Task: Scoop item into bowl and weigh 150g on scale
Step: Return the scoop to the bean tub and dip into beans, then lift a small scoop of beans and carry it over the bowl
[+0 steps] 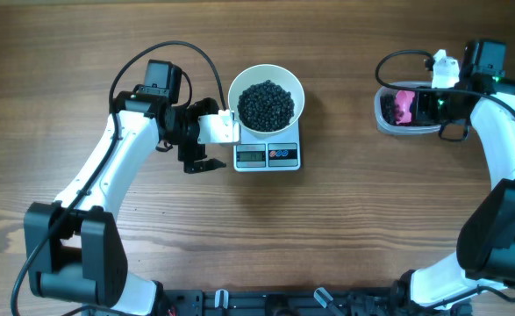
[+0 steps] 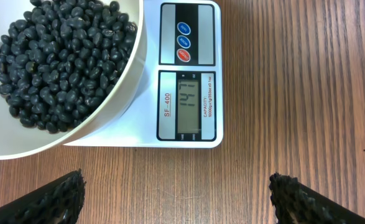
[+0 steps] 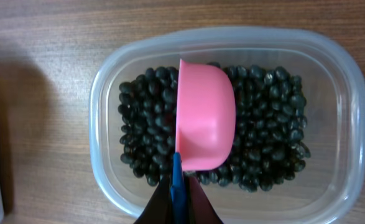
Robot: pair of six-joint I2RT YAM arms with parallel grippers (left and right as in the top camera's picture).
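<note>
Now black beans (image 1: 267,104) heaped in white bowl (image 1: 297,86) atop scale (image 1: 267,156). Left gripper (image 2: 176,191) beside scale, jaws wide, empty, probably so wrist camera reads display (image 2: 187,102). Right gripper (image 3: 179,202) pinches pink scoop (image 3: 206,118) by handle (image 3: 176,177), poised over clear tub (image 3: 350,87), likely for top-up.

Pink scoop (image 3: 206,118) with blue handle (image 3: 176,186), sitting inside a clear plastic tub (image 3: 351,124). Underneath, a wood-grain table (image 1: 64,53).
</note>
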